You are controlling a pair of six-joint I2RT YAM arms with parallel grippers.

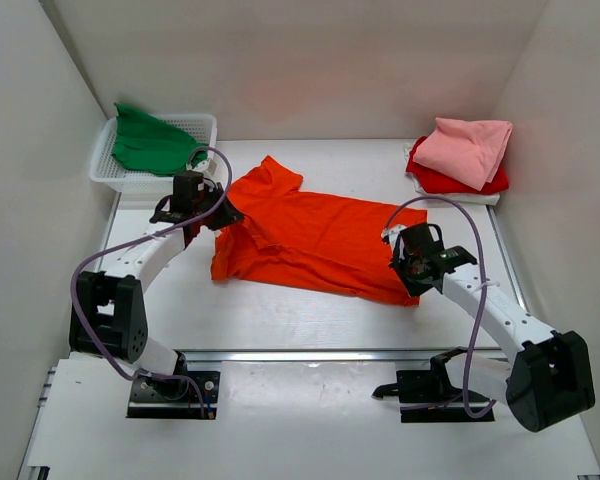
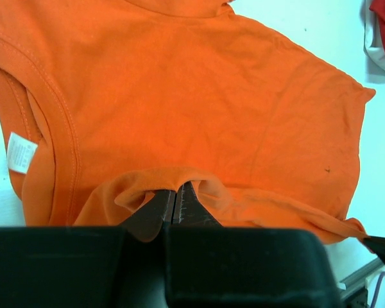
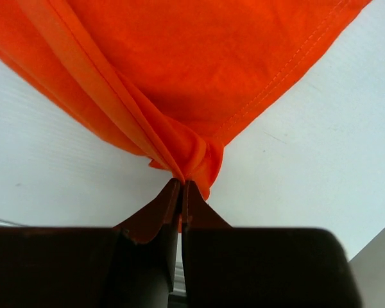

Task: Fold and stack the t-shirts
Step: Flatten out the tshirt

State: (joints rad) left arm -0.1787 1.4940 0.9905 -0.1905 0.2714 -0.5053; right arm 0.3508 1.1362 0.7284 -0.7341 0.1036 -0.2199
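Observation:
The bright orange t-shirt (image 1: 315,235) lies spread across the middle of the table. My left gripper (image 1: 223,213) is shut on a fold at its left side, near the sleeve; the left wrist view shows the pinched cloth (image 2: 173,179) and my left gripper (image 2: 177,191). My right gripper (image 1: 398,262) is shut on the shirt's bunched right corner (image 3: 192,160), seen with my right gripper (image 3: 181,183) in the right wrist view. The green t-shirt (image 1: 152,143) lies in the basket. The pale pink t-shirt (image 1: 472,148) lies folded on the red t-shirt (image 1: 442,181) at the back right.
The white mesh basket (image 1: 115,175) stands at the back left. White walls close the table on three sides. A metal rail (image 1: 330,353) runs along the table's near edge, with both arm bases in front of it.

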